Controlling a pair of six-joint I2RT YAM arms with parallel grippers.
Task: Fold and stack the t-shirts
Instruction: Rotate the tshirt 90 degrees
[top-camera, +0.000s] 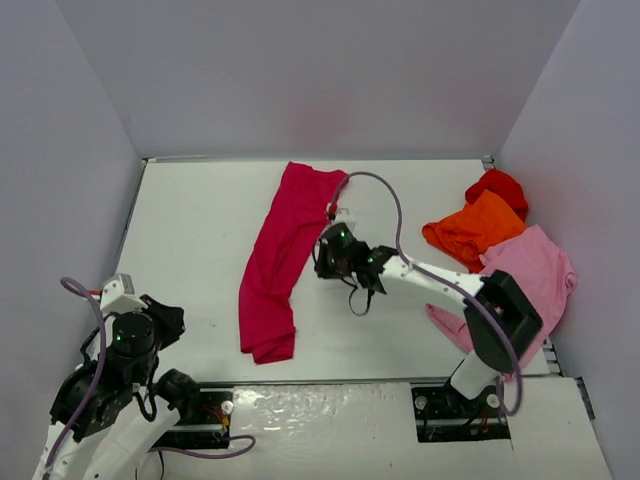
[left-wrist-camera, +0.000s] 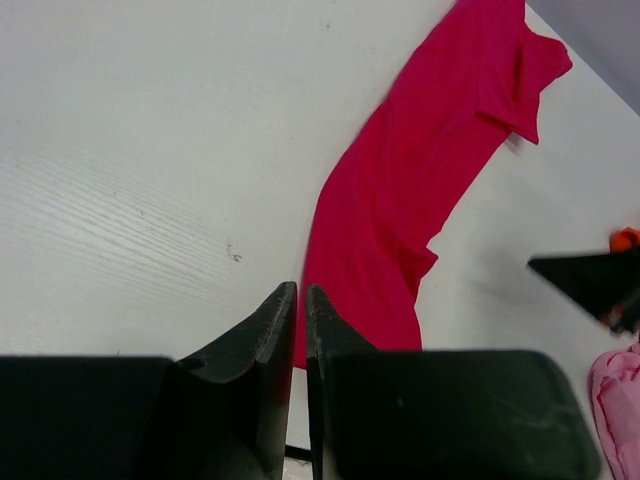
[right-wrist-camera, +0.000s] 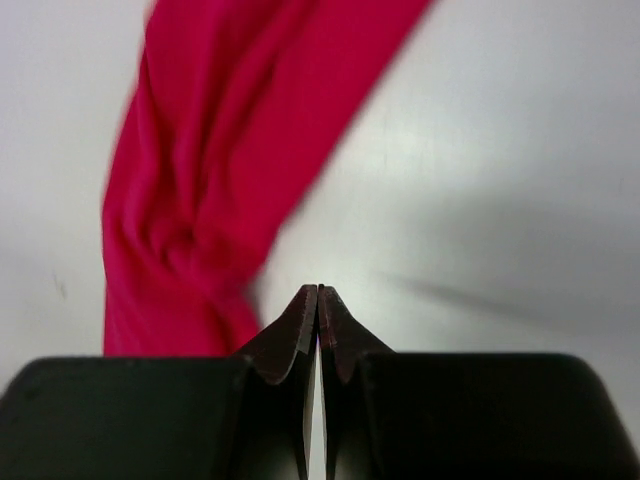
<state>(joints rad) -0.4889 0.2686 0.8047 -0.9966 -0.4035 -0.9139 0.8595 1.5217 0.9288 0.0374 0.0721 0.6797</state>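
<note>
The crimson shirt (top-camera: 285, 255) lies on the desk (top-camera: 200, 230) as a long narrow strip, so the cross fold looks next. The right tool (right-wrist-camera: 318, 290) hovers just beside the shirt's right edge, jaws shut, holding nothing. The left tool (left-wrist-camera: 301, 290), well to the shirt's left, is closed to a slit and empty. A tool must open and pinch a short end. Open desk lies left of the shirt, while an orange shirt (top-camera: 470, 230), a red shirt (top-camera: 497, 188) and a pink shirt (top-camera: 535, 270) crowd its right.

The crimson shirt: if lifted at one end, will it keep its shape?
Probably not: the crimson shirt lies as a long, wrinkled, curved strip, so it would likely droop. It looks thin, so probably light. Pushed, it would likely bunch up, not slide whole.
</note>
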